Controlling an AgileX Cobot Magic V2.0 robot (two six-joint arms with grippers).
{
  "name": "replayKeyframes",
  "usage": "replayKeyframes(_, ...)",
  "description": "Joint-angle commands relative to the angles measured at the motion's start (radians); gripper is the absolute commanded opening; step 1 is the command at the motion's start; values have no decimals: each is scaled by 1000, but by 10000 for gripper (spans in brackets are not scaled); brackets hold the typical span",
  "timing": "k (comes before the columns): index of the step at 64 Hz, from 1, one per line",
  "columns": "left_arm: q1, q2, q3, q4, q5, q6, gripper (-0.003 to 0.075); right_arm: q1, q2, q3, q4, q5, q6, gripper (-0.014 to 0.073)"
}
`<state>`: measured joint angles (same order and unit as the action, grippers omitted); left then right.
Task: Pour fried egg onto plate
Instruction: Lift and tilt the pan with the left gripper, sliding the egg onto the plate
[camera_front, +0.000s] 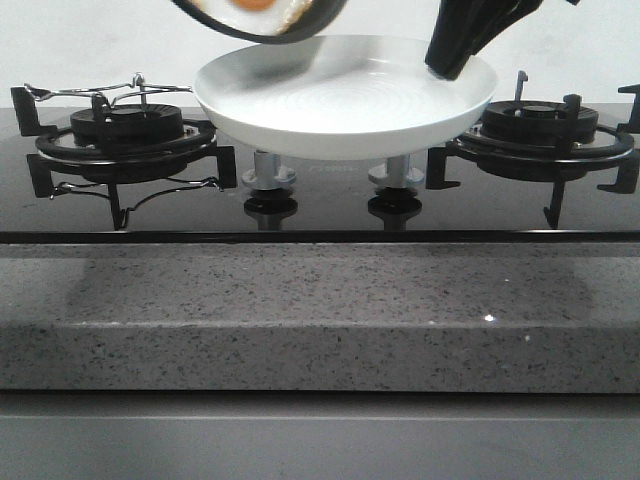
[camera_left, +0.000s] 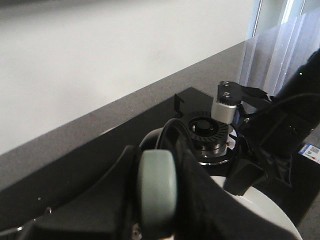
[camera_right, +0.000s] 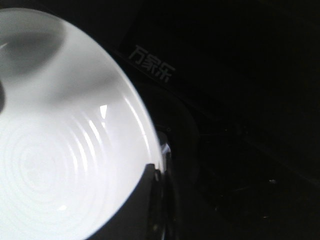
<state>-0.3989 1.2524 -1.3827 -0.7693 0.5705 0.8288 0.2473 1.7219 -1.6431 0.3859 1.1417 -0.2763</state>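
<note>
From the front, the plate (camera_front: 345, 95) is held raised by the right gripper (camera_front: 455, 55), pinched on its rim, under the tilted pan (camera_front: 262, 20) carrying the fried egg (camera_front: 255, 8), presumably for catching. In the left wrist view, the left gripper (camera_left: 157, 200) seems closed on a handle, though this cannot be told surely. In the right wrist view, the plate is seen empty.

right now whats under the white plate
The plate is held up off the stove by the right pincer at its rim. Under it show two grey knobs on the black glass cooktop. The cooktop farther back is hidden by the plate.
</note>
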Motion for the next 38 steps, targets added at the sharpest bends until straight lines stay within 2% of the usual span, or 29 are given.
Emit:
replayKeyframes(1,-90,-37,-34,74,-191,-3,-20,-2,-55,-24,39,-30,-12,-59)
replayKeyframes(10,-184,-37,-34,192,-302,-3,-20,-2,-55,-24,39,-30,-12,-59)
replayKeyframes(23,-252,-37,-34,348,-343,-3,-20,-2,-55,-24,39,-30,-12,-59)
replayKeyframes(38,-265,-37,-34,372,-345,-14,-20,-2,-55,-24,39,-30,-12,-59)
